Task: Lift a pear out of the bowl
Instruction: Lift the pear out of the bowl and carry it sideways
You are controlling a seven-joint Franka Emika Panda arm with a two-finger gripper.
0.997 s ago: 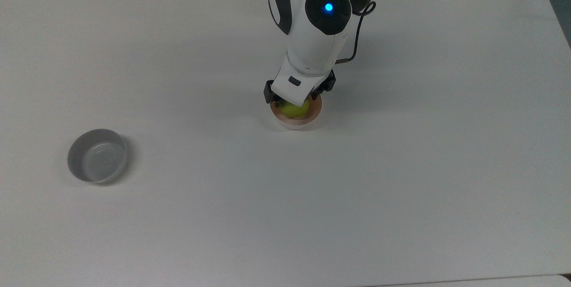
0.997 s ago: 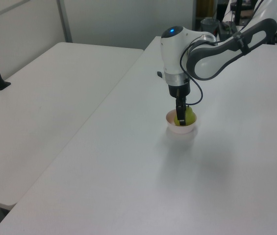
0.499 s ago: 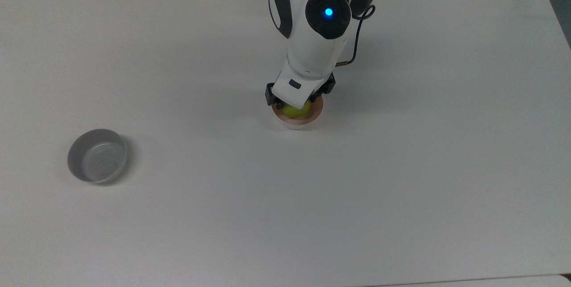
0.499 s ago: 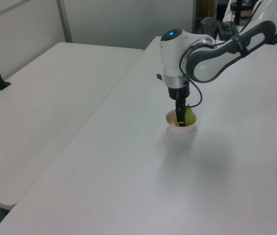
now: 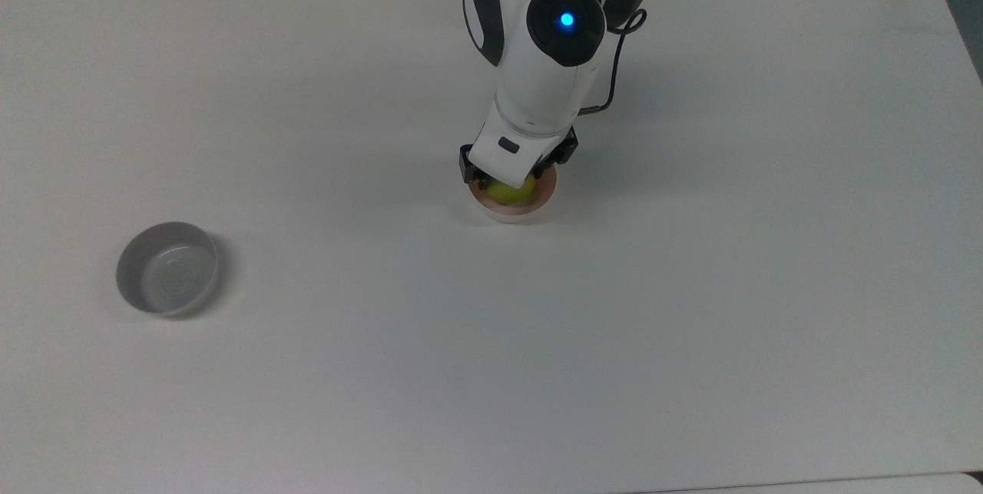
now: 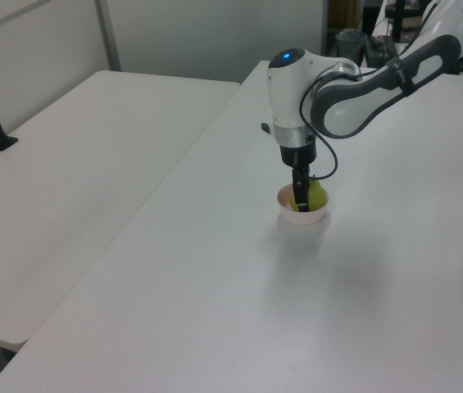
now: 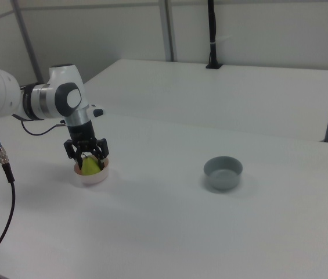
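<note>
Since the lift turns on how the fruit sits under the hand, that relation is taken first: the small yellow-green pear (image 7: 90, 165) lies directly beneath the black two-finger gripper (image 7: 86, 157), inside the small round pale pink plastic bowl (image 7: 96, 177), and is not yet raised from it. In the right view the fingers (image 7: 101, 152) are spread and reach down on either side of the fruit, one at each flank; whether the pads already press on its skin cannot be told. The pear's long axis is roughly upright under the hand. A straight upward pull appears to be what remains. Counted: one pear, one pink bowl, one small round grey bowl (image 5: 167, 268) standing well apart on the white table (image 5: 691, 325), and one arm.
</note>
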